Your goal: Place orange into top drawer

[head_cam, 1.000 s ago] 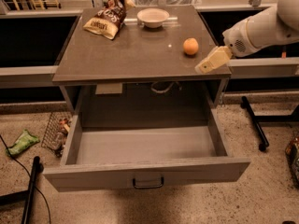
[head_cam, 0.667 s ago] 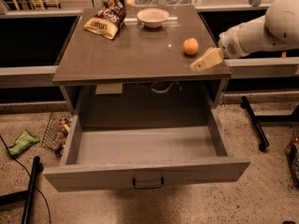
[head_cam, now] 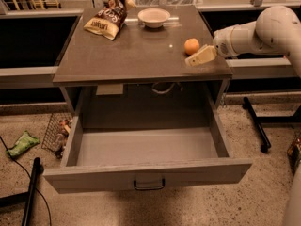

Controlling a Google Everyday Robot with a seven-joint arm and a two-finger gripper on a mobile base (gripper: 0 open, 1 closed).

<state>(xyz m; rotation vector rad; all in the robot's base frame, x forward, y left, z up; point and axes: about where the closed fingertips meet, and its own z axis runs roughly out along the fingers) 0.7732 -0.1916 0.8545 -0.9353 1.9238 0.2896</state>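
Note:
The orange [head_cam: 191,46] sits on the grey cabinet top [head_cam: 136,51], near its right edge. The gripper [head_cam: 200,57] reaches in from the right on a white arm [head_cam: 263,32]; its pale fingers lie low over the top, just right of and in front of the orange, close to it. The top drawer [head_cam: 146,173] is pulled wide open below the cabinet top, its inside bare, with a dark handle [head_cam: 149,184] at the centre of its front panel.
A white bowl [head_cam: 154,17] and a brown snack bag [head_cam: 107,17] stand at the back of the top. A wire basket [head_cam: 57,131] and green packet [head_cam: 22,143] lie on the floor at left. A black stand leg [head_cam: 256,124] is at right.
The gripper has moved left and slightly back along the cabinet top, closing in on the orange. The orange and the drawer have not moved.

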